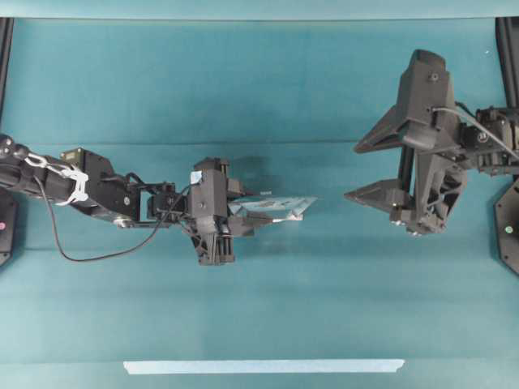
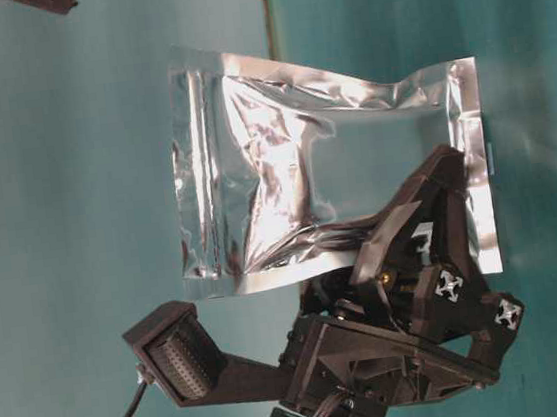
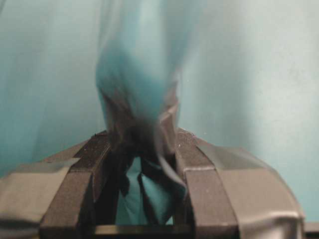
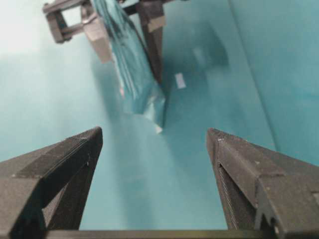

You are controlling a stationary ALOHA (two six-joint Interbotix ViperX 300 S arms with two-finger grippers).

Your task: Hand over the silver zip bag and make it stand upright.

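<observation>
The silver zip bag [image 1: 280,209] is a crinkled foil pouch held off the teal table [image 1: 259,97], seen nearly edge-on from above. In the table-level view the silver zip bag [image 2: 326,183] shows its broad face. My left gripper [image 1: 242,212] is shut on the bag's left end; the foil [image 3: 144,119] is pinched between its fingers [image 3: 199,169]. My right gripper [image 1: 350,173] stands wide open a short gap to the right of the bag's free end, touching nothing. From the right wrist, the bag [image 4: 132,64] hangs ahead of the spread gripper [image 4: 154,132].
A pale tape strip [image 1: 263,366] lies along the table's front edge. A small white mark [image 4: 180,80] sits on the table beyond the bag. Black frame posts [image 1: 5,49] stand at the table's left and right sides.
</observation>
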